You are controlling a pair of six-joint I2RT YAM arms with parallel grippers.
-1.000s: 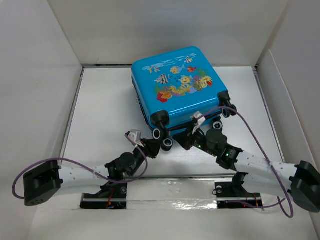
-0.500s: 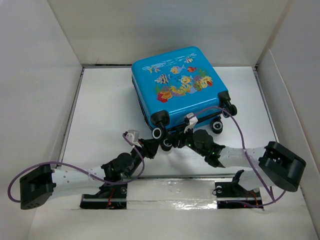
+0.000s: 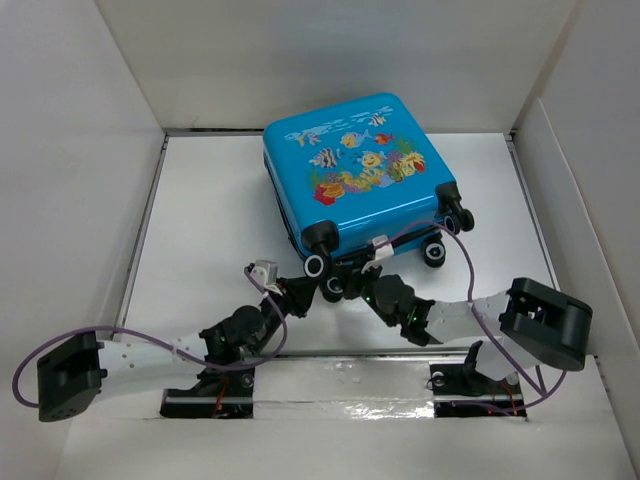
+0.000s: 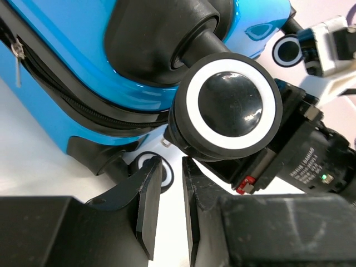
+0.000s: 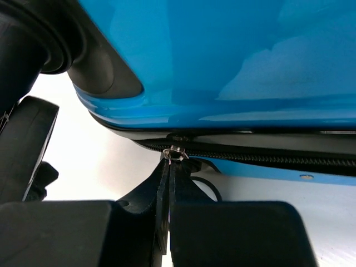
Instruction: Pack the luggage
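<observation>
The luggage (image 3: pixel 350 170) lies closed and flat at the back of the white table, its fish print facing up and its wheels toward me. My right gripper (image 3: pixel 364 274) is at its near edge. In the right wrist view the jaws (image 5: pixel 169 167) are shut on the metal zipper pull (image 5: pixel 177 153), just under the black zipper line of the blue shell (image 5: pixel 222 55). My left gripper (image 3: pixel 304 290) sits just left of it, below a black-and-white wheel (image 4: pixel 232 104). Its fingers (image 4: pixel 172 167) stand a narrow gap apart with nothing between them.
White walls (image 3: pixel 80 200) box in the table on the left, back and right. Two more wheels (image 3: pixel 434 254) stick out at the luggage's near right corner. The right arm's wrist body (image 4: pixel 311 161) lies close beside the left gripper. A second zipper pull (image 4: pixel 16 55) hangs on the luggage's side.
The right arm moved down at the luggage's near edge, then shut its jaws on the zipper pull. The left arm barely moved.
</observation>
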